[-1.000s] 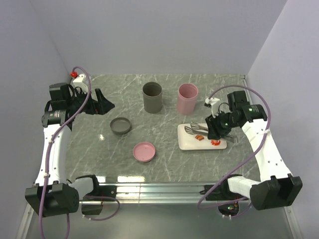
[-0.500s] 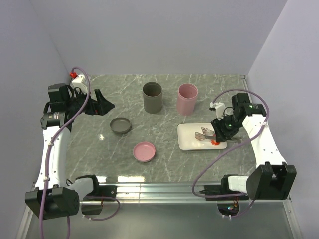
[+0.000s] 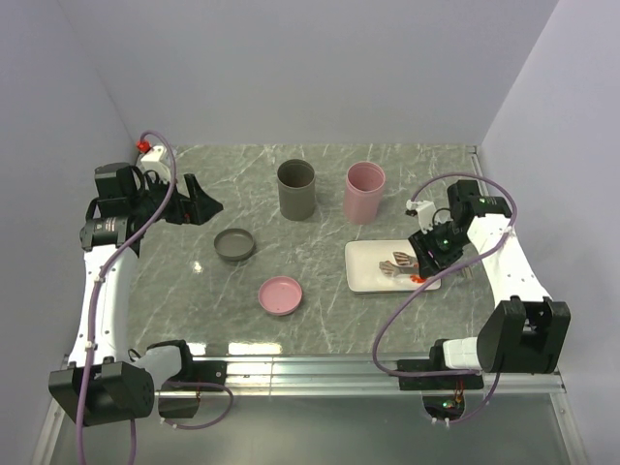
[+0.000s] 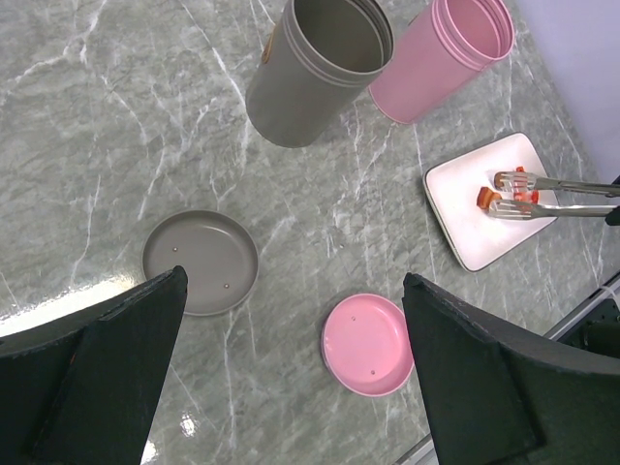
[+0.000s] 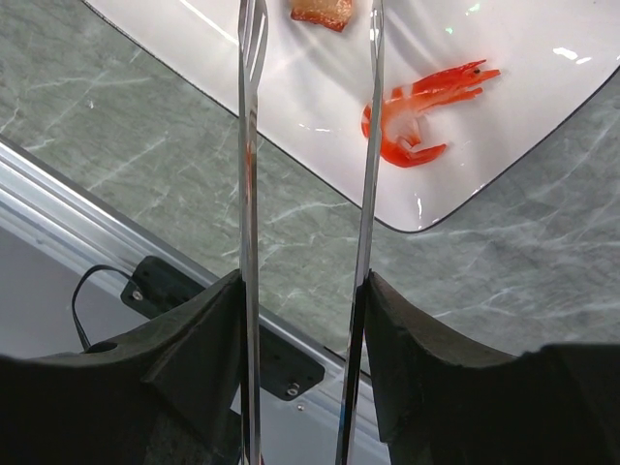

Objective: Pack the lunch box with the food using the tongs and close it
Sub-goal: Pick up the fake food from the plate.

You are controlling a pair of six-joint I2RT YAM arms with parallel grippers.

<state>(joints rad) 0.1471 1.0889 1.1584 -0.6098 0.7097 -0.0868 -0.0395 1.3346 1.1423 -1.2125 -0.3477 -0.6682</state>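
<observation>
My right gripper (image 3: 434, 247) is part open on the tongs (image 5: 248, 194), one slim metal arm against each finger. The two arms stand apart and reach out over the white plate (image 5: 542, 87). An orange fried bit (image 5: 323, 10) lies between the arms near their tips. A red-orange shrimp (image 5: 421, 111) lies on the plate just outside the right arm. The lunch box is a grey cylinder (image 3: 296, 189) and a pink cylinder (image 3: 364, 192), both upright and uncovered at the back. My left gripper (image 3: 199, 201) hangs open at the far left, holding nothing.
A grey lid (image 3: 234, 244) and a pink lid (image 3: 280, 294) lie flat on the marble table, left of the plate (image 3: 363, 276). The metal rail of the table's near edge shows under the tongs in the right wrist view.
My right gripper has drawn back to the right, and the tong tips have slid right across the plate. The tong arms now stand a little wider apart. The left arm is still.
</observation>
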